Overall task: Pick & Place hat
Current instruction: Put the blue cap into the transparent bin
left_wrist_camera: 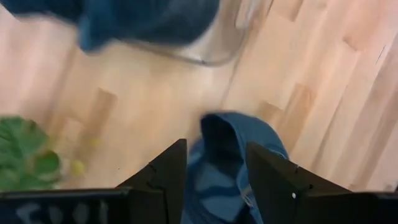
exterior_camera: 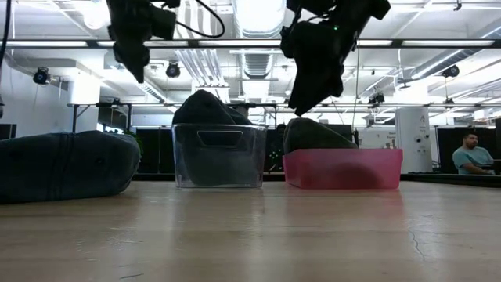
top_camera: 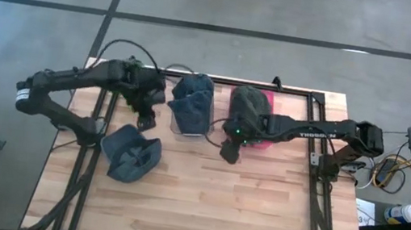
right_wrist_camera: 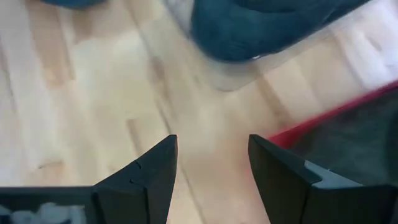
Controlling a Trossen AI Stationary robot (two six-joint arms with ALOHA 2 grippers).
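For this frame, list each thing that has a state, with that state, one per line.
Blue hat on table: lying loose on the wood, not held.
Clear bin: upright, a blue hat inside.
Pink bin: upright, a dark hat inside.
Left gripper: open, empty, raised over the loose hat.
Right gripper: open, empty, raised over bare wood beside the pink bin.

A dark blue hat [top_camera: 131, 155] lies opening-up on the wooden table [top_camera: 256, 212], left of the clear bin [top_camera: 188, 125].

A seated person [exterior_camera: 470, 153] beyond the table, possibly at a desk.
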